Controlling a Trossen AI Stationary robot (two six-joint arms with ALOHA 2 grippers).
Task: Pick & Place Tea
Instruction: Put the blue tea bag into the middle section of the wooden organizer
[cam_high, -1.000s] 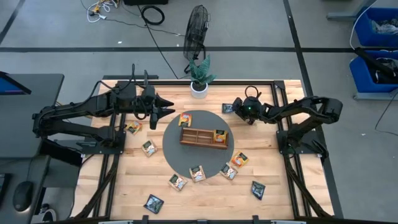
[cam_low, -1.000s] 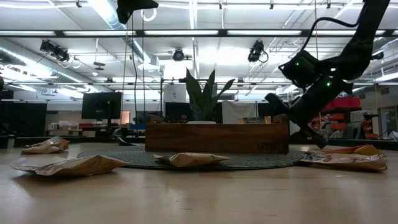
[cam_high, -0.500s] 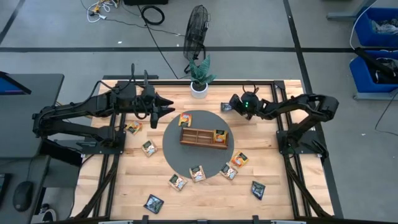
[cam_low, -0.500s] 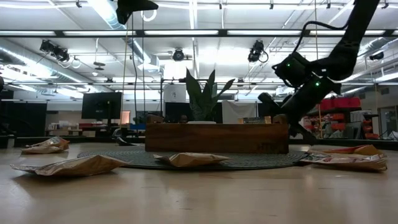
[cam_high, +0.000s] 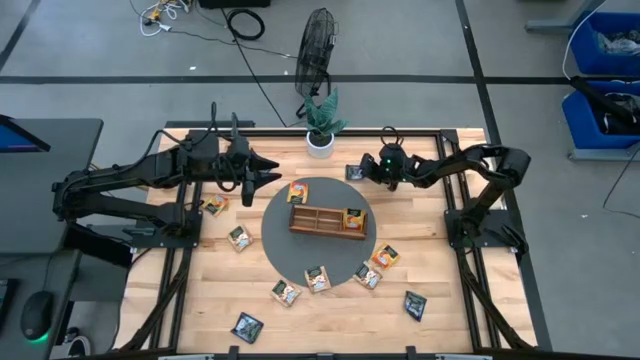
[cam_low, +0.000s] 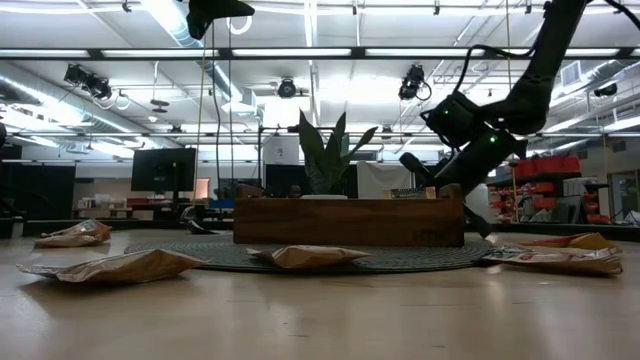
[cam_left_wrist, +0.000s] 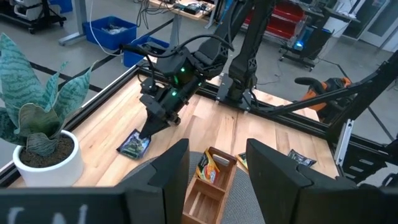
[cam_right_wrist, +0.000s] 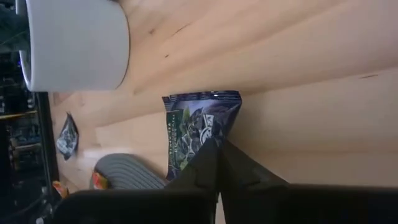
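A dark teal tea sachet (cam_high: 354, 172) lies flat on the wooden table, right of the potted plant (cam_high: 322, 125). My right gripper (cam_high: 367, 171) slants down onto the sachet's right edge with its fingers shut. More tea sachets lie around the grey round mat (cam_high: 300, 250), such as an orange one (cam_high: 298, 192) and a dark one (cam_high: 415, 303). On the mat stands the wooden tray (cam_high: 320, 219) with an orange sachet (cam_high: 354, 217) in its right compartment. My left gripper (cam_high: 272, 170) hovers open above the table's far left, holding nothing. My right gripper meets the dark sachet at its edge (cam_right_wrist: 208, 140) nearest the arm, fingertips (cam_left_wrist: 147, 127) closed together there. The fingers come slanting down from the table's right. The sachet lies flat on the wood. The fingers themselves hide whether the edge sits between them.
The white plant pot (cam_right_wrist: 74, 43) stands close beyond the dark sachet. Black frame rails (cam_high: 440, 133) edge the table. Bare wood lies between the sachet and the mat.
My right gripper has moved toward the table's left, nearer the plant, rolled somewhat and shut its fingers. The dark sachet has slid a little leftward along the table with it, still lying flat.
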